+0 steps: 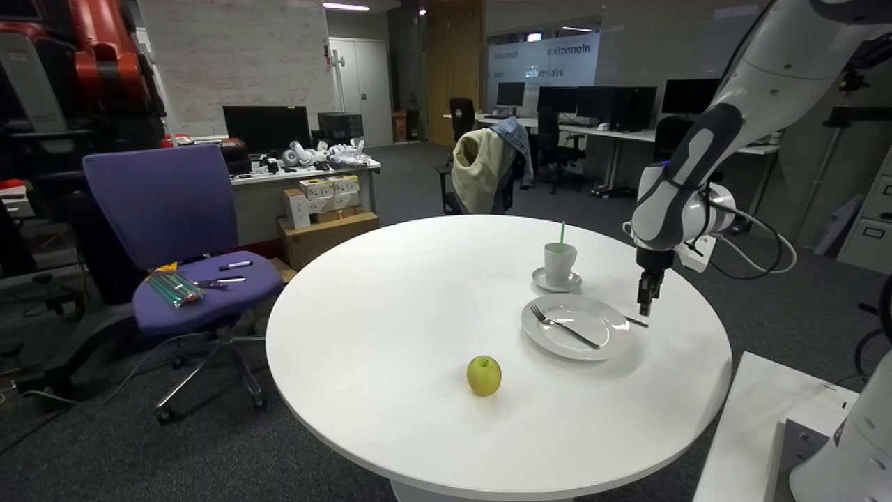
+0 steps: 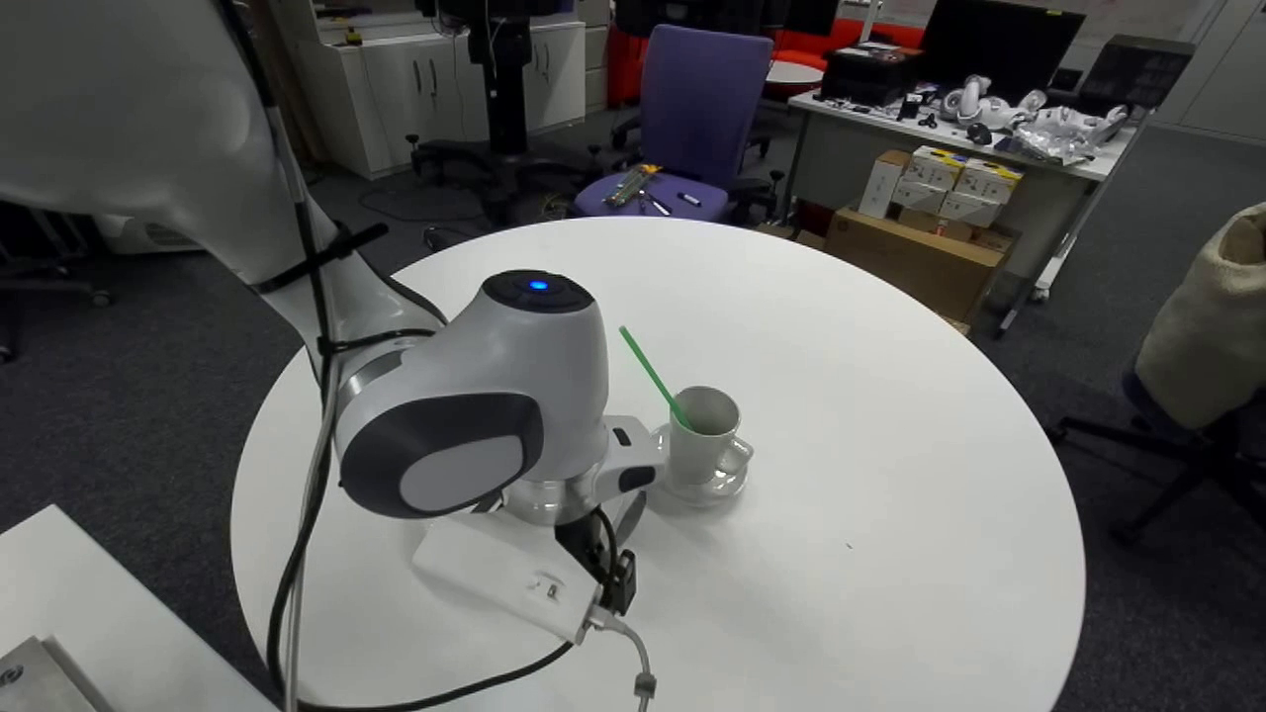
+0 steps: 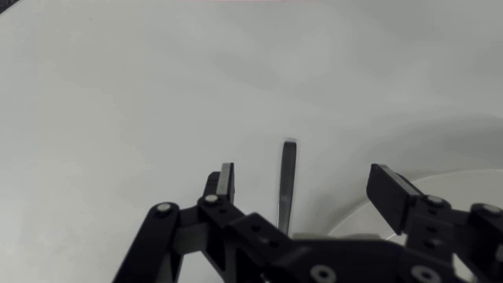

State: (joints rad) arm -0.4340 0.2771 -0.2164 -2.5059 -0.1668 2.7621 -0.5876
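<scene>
My gripper (image 3: 301,166) stands open above the white table, its two black fingers wide apart. Between them, lower down, lies a thin metal utensil handle (image 3: 288,173), its far end pointing up in the wrist view; the fingers appear apart from it. The same handle (image 1: 637,322) sticks out beside the plate in an exterior view, just below the gripper tip (image 1: 644,310); its other end is hidden. A white plate (image 3: 479,184) lies under the right finger, and in an exterior view a fork (image 1: 571,332) rests on that plate (image 1: 596,314).
A white cup (image 2: 697,455) with a green straw (image 2: 651,370) stands on a saucer (image 1: 539,280) behind the plate. A yellow-green apple (image 1: 483,376) sits nearer the front of the round table (image 1: 390,293). A purple chair (image 1: 167,209) holds pens beyond the table.
</scene>
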